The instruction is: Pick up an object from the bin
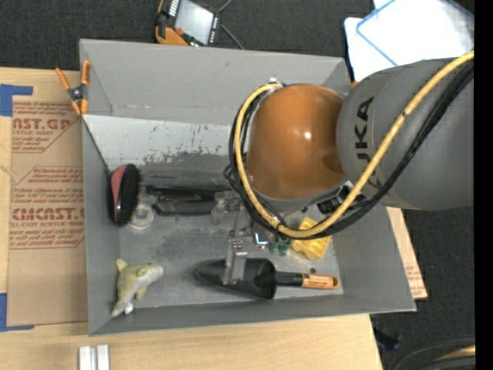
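The pincer (236, 267) stands low in the bin (192, 83), toward the near side, directly at the broad head of a black scoop-shaped tool (258, 282). The tool lies flat on the bin floor, roughly parallel to the near wall. Its thin handle runs right to an orange tip (320, 282).

The arm's orange cover (296, 141) hangs above the pincer and hides its upper part. Whether the pincer is wide or narrow cannot be told.

Judgement: a descent from above suits an item lying flat, and the head offers the thickest section to close on.

The tool lies apart from the other items:
- a pale green toy fish (135, 278) in the near left corner
- a red-and-black object (123, 193) by the left wall
- a yellow item (314, 243) beneath the arm

This separation lowers the risk of catching a neighbour.
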Robot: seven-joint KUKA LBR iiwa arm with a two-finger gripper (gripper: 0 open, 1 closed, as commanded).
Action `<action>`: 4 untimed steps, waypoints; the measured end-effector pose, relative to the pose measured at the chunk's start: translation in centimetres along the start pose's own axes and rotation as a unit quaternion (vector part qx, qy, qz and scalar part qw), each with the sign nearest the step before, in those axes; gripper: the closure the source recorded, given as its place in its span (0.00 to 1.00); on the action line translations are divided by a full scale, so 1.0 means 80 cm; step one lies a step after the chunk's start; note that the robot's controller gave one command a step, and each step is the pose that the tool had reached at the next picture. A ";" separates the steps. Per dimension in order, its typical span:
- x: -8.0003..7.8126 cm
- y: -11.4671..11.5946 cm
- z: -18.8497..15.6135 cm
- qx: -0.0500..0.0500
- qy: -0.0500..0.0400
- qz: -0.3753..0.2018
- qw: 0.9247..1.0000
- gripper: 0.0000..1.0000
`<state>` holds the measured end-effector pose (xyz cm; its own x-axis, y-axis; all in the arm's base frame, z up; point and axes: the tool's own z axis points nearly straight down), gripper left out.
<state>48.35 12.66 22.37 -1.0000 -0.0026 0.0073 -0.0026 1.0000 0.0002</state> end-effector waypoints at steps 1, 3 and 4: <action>-0.002 -0.001 -0.005 -0.001 -0.004 0.001 1.000 0.00; -0.003 -0.060 0.075 -0.003 -0.013 -0.007 1.000 0.00; -0.007 -0.053 0.192 -0.003 -0.010 -0.003 1.000 0.00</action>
<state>48.83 8.43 6.99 -0.9999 -0.0092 -0.0131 -0.0093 0.9999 0.0055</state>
